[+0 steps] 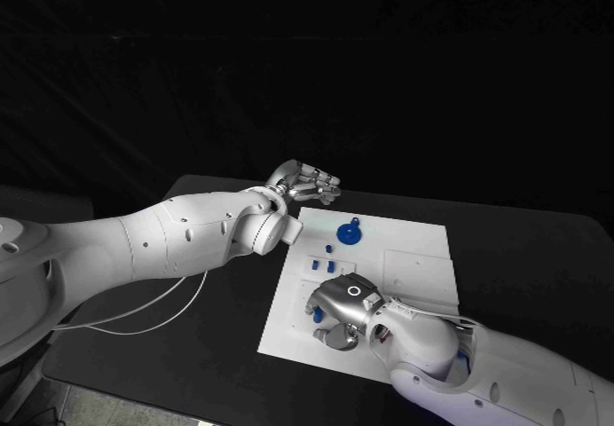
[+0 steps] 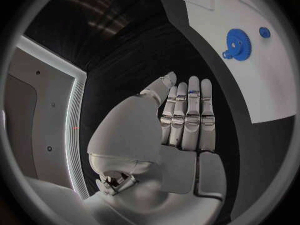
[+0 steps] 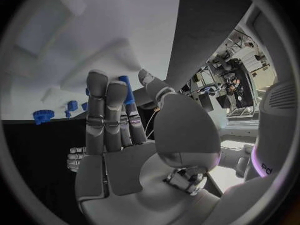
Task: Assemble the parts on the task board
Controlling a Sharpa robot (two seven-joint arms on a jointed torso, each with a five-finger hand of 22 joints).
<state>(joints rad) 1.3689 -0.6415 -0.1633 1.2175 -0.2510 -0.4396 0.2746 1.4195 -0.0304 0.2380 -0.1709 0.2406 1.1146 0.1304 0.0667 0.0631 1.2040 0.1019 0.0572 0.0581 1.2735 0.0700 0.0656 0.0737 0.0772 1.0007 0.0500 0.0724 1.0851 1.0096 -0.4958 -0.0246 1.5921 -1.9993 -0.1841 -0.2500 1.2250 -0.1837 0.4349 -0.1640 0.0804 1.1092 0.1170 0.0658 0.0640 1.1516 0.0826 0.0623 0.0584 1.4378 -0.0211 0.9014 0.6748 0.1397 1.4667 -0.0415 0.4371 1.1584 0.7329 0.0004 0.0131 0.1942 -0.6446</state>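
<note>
Two hands work here: we see our right hand [image 1: 343,306] near a small blue peg [image 3: 125,88] on the white task board [image 1: 416,266], our left hand [image 1: 307,185] empty, fingers together. Blue gear [image 1: 348,233] seated, small pieces [image 1: 323,264] remain; early, we judge.

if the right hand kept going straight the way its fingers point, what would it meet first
Most likely the small blue peg showing just past the right hand, standing on the white board. Depth is unclear, so the fingers may already touch it.
</note>
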